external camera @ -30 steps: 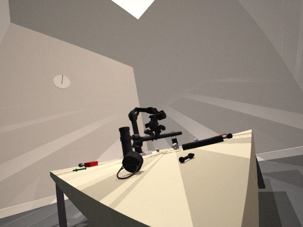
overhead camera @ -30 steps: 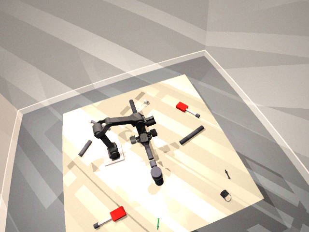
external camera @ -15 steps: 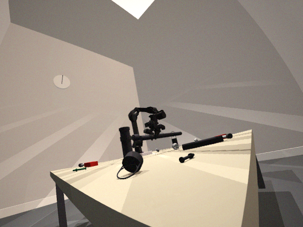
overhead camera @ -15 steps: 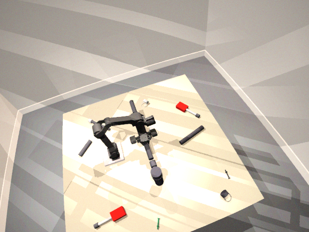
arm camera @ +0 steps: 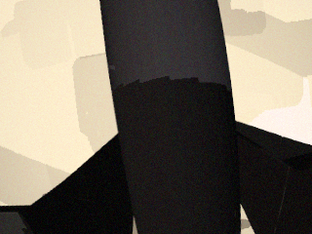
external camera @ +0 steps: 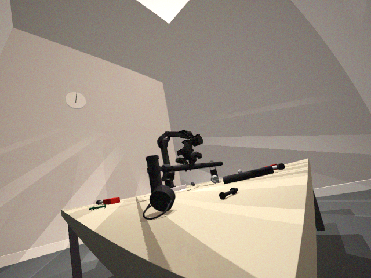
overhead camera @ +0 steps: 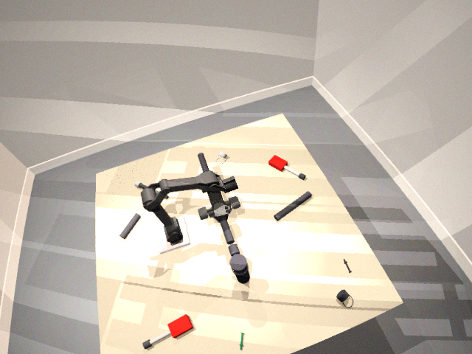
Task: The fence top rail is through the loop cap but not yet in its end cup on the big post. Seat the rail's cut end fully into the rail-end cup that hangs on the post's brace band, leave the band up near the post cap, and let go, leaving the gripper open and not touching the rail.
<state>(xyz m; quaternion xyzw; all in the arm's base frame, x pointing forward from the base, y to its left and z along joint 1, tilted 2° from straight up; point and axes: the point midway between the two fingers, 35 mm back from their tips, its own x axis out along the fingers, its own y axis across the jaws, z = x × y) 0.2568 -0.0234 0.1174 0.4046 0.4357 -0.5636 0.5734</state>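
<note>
The fence rail (overhead camera: 228, 233) (external camera: 209, 164) (arm camera: 168, 54) is a long dark tube, held off the table and nearly level in the exterior view. My gripper (overhead camera: 220, 209) (external camera: 188, 167) (arm camera: 173, 135) is shut on it from above, with a finger on each side in the wrist view. The big dark post (overhead camera: 243, 276) (external camera: 153, 176) stands upright. The rail-end cup (overhead camera: 233, 249) (external camera: 164, 168) is beside the post's upper part, near the post cap (overhead camera: 239, 262). In the top view the rail's end is in line with the cup, with a narrow gap between them. I cannot make out the loop cap.
A dark pipe (overhead camera: 293, 206) (external camera: 248, 175) lies on the table beyond the rail. A black cap with a wire ring (overhead camera: 342, 295) (external camera: 162, 198), a black bolt (overhead camera: 346, 265) (external camera: 228, 193), a green bolt (overhead camera: 241, 341) and a red block (overhead camera: 180, 325) also lie there.
</note>
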